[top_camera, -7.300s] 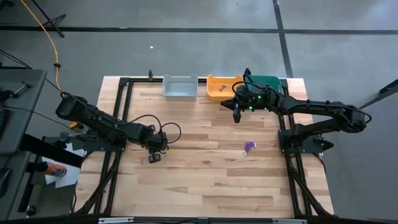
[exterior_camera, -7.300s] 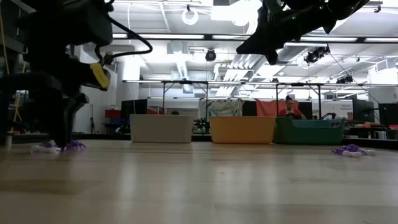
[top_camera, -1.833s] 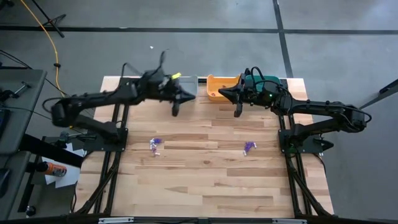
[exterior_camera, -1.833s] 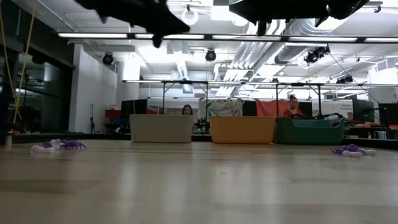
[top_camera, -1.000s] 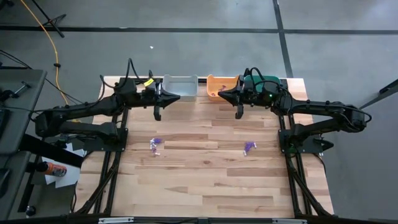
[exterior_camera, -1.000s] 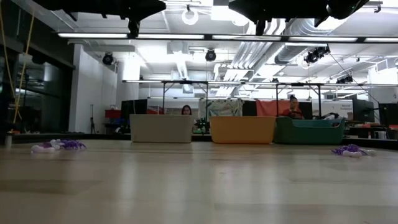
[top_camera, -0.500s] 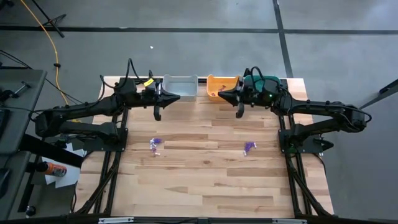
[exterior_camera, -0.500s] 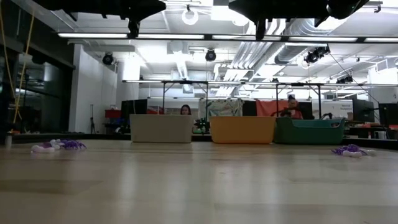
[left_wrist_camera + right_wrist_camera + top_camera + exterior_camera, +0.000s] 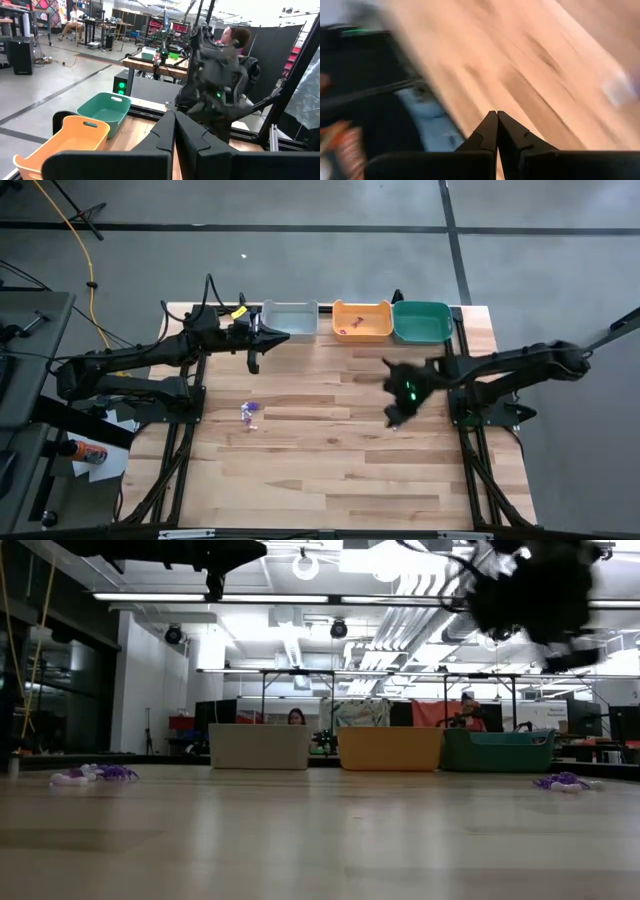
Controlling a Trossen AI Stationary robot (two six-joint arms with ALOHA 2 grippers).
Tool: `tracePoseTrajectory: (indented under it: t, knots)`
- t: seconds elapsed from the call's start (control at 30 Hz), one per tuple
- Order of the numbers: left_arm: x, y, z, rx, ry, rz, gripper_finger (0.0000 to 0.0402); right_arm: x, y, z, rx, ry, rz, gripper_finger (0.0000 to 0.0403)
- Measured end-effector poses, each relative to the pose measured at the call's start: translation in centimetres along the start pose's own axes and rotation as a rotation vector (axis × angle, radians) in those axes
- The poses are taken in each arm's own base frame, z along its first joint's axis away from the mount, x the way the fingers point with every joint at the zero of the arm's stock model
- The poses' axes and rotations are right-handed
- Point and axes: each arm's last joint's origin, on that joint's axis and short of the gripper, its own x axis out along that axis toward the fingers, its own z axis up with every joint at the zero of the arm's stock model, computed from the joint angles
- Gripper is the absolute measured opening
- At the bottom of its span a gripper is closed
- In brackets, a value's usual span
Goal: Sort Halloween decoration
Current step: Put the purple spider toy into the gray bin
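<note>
The left gripper (image 9: pixel 252 363) hangs above the table (image 9: pixel 330 480) just in front of the grey bin (image 9: pixel 290 319), its fingers (image 9: pixel 165 131) pressed together with nothing between them. The right gripper (image 9: pixel 392 417) is out over the table well in front of the teal bin (image 9: pixel 423 321), blurred in the high view; its wrist camera shows its fingers (image 9: pixel 490 125) closed tip to tip, empty, above smeared wood. The three bins stand in a row on the far edge — grey, then the orange bin (image 9: pixel 361 319), then teal — the last two touching or nearly so, the grey one a little apart. A small reddish trinket (image 9: pixel 343 333) lies in the orange bin near its grey-bin side. One purple cluster (image 9: pixel 249 412) of decorations rests on the table in front of the grey bin, well apart from it and below the left gripper's spot in the high view; in the low view it shows as a purple-and-white heap (image 9: pixel 95 774). A second purple cluster (image 9: pixel 565 781) lies on the table in front of the teal bin — in the high view the right gripper covers that place, so whether the two touch cannot be told. Beyond the bins, a person (image 9: pixel 469 712) sits in the room behind the teal one
</note>
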Motion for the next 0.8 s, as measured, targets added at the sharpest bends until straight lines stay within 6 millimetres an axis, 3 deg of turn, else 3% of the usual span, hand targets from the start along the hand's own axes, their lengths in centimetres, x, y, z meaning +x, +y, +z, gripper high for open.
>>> tracePoseTrajectory:
  t: [0.13, 0.23, 0.37, 0.6, 0.8]
  knots:
    - [0.0, 0.0, 0.0, 0.0, 0.0, 0.001, 0.0, 1.0, -0.7, -2.9, 0.351, -0.115, -0.246, 0.0]
    - [0.0, 0.0, 0.0, 0.0, 0.0, 0.001, 0.0, 1.2, -0.8, -3.7, 0.502, -0.269, -0.287, 0.0]
    - [0.0, 0.0, 0.0, -0.001, 0.005, 0.002, 0.0, 1.3, -0.7, -3.9, 0.572, -0.371, -0.279, 0.0]
    - [0.0, 0.0, -0.1, -0.003, 0.01, 0.003, 0.0, 1.6, -1.1, -4.0, 0.615, -0.38, -0.329, 0.0006]
    - [0.0, 0.0, -0.1, -0.003, 0.01, 0.003, 0.0, 3.4, -1.7, -3.6, 0.63, -0.381, -0.429, 0.0072]
